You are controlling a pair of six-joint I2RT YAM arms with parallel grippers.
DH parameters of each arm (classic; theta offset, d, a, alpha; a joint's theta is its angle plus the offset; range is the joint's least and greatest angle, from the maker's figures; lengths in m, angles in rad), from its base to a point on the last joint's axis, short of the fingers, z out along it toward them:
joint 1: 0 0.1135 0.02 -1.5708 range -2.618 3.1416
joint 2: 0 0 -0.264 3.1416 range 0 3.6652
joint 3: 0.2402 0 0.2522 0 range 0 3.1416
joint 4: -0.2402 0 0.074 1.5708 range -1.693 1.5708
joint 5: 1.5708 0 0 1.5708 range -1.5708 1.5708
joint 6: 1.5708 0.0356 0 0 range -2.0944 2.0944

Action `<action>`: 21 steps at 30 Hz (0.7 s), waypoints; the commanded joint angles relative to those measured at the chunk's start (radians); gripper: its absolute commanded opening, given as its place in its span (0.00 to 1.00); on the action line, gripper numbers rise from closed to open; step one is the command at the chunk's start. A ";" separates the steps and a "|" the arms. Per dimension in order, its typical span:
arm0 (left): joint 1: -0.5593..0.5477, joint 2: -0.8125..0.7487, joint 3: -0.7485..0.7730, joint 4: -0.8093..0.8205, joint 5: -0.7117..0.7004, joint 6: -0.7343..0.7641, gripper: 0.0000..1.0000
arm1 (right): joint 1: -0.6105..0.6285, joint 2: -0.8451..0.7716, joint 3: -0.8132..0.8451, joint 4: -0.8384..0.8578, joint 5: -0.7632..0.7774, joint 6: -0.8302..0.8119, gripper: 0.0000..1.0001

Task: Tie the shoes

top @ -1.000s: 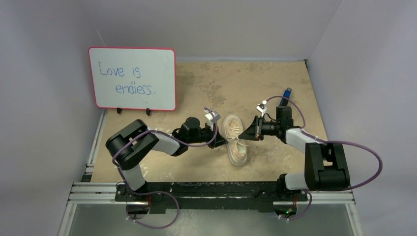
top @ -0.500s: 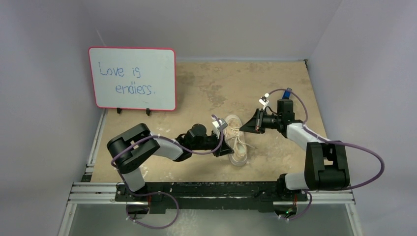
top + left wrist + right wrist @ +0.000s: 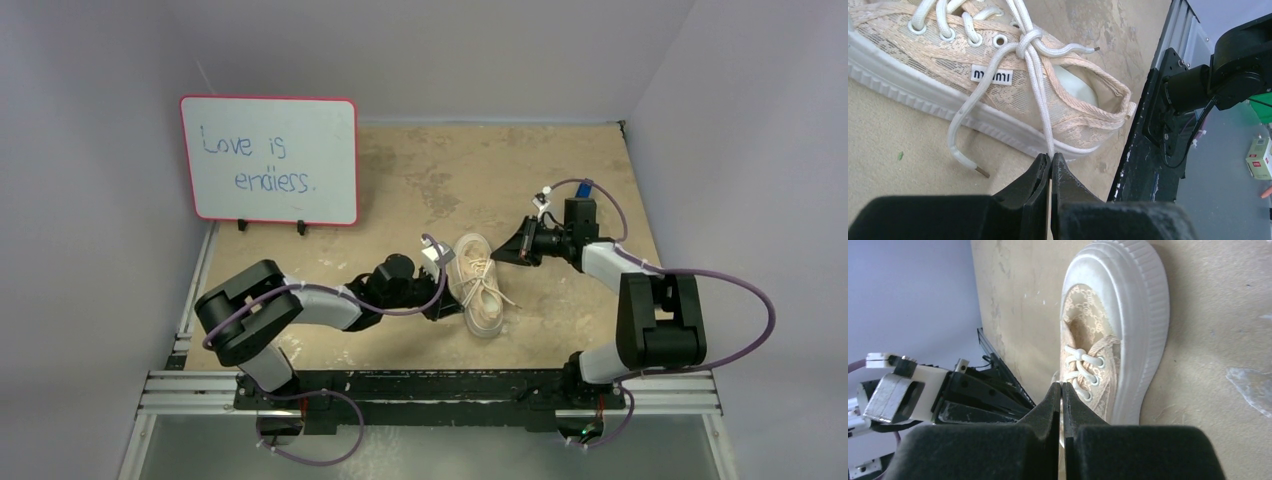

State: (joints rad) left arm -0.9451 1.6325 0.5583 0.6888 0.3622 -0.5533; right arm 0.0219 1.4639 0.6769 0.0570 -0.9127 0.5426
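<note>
The pale pink-beige sneaker [image 3: 478,285] lies mid-table, toe to the back, its white laces crossed in one simple knot [image 3: 1028,42]. My left gripper [image 3: 449,304] is at the shoe's left side near the heel, shut on a doubled loop of white lace that runs taut from the knot into its tips [image 3: 1050,156]. The lace ends lie loose. My right gripper [image 3: 498,257] is at the shoe's right side by the eyelets, jaws shut [image 3: 1062,385] with a thin pale strip of lace between them. The shoe also shows in the right wrist view [image 3: 1118,325].
A red-framed whiteboard [image 3: 268,160] stands at the back left. A small blue object [image 3: 585,187] sits behind the right arm. The black and metal rail [image 3: 430,390] runs along the near edge. The right arm's base [image 3: 1173,110] is at the front right.
My left gripper has drawn its lace toward the near edge. My right gripper has moved slightly back. The shoe has shifted little.
</note>
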 commanded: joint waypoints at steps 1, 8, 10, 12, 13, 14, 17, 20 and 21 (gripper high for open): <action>-0.014 -0.068 -0.016 -0.072 -0.009 0.036 0.00 | -0.019 0.010 0.051 0.059 0.043 0.021 0.00; -0.023 -0.064 -0.028 -0.099 0.013 0.021 0.00 | -0.063 0.006 0.021 0.148 0.064 0.080 0.00; -0.037 -0.065 -0.031 -0.110 0.011 0.024 0.00 | -0.082 0.007 0.008 0.183 0.056 0.097 0.00; -0.044 -0.068 -0.039 -0.115 0.004 0.023 0.00 | -0.096 0.015 0.005 0.203 0.046 0.109 0.00; -0.045 -0.073 -0.046 -0.114 0.002 0.023 0.00 | -0.102 0.019 0.008 0.202 0.047 0.112 0.00; -0.046 -0.077 -0.052 -0.114 -0.001 0.021 0.00 | -0.105 0.019 0.009 0.202 0.055 0.111 0.00; -0.048 -0.087 -0.073 -0.124 -0.011 0.016 0.00 | -0.115 0.027 0.009 0.215 0.057 0.117 0.00; -0.051 -0.097 -0.096 -0.125 -0.018 0.010 0.00 | -0.118 0.037 0.007 0.223 0.059 0.119 0.00; -0.051 -0.100 -0.103 -0.127 -0.018 0.010 0.00 | -0.121 0.038 0.005 0.228 0.061 0.121 0.00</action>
State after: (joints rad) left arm -0.9821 1.5692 0.4900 0.5991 0.3244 -0.5392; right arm -0.0883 1.4879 0.6781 0.2096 -0.8707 0.6495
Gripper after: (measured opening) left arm 0.012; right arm 0.004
